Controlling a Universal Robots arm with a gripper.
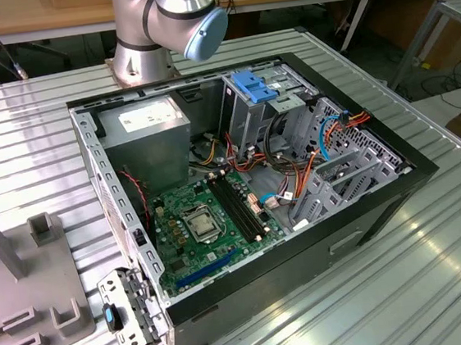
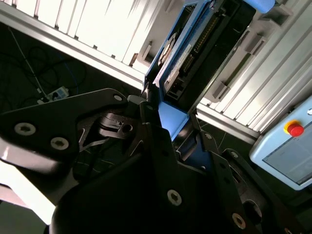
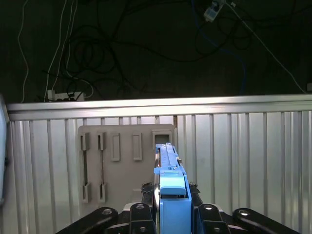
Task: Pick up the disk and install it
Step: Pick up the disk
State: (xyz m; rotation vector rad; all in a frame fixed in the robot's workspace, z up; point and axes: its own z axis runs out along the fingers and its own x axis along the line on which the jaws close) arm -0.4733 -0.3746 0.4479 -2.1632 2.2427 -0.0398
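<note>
The disk (image 3: 167, 161), a flat grey drive in a bright blue carrier rail, is seen edge-on in the first wrist view, held above the ribbed metal table. My gripper (image 3: 170, 191) is shut on the disk's blue end, one black finger on each side. In the second wrist view the disk (image 2: 195, 48) shows its underside and blue frame, rising out of my gripper (image 2: 170, 119). The open computer case (image 1: 382, 206) lies on its side in the exterior view, and its grey drive cage (image 1: 245, 117) carries a fixed blue bracket (image 1: 253, 86).
A grey slotted holder (image 3: 124, 165) lies flat on the table below the disk; it is at the exterior view's left (image 1: 20, 285). The arm's base (image 1: 147, 41) stands behind the case. Inside the case are a power supply box (image 1: 145, 132), a green motherboard (image 1: 207, 224) and loose cables (image 1: 333, 129).
</note>
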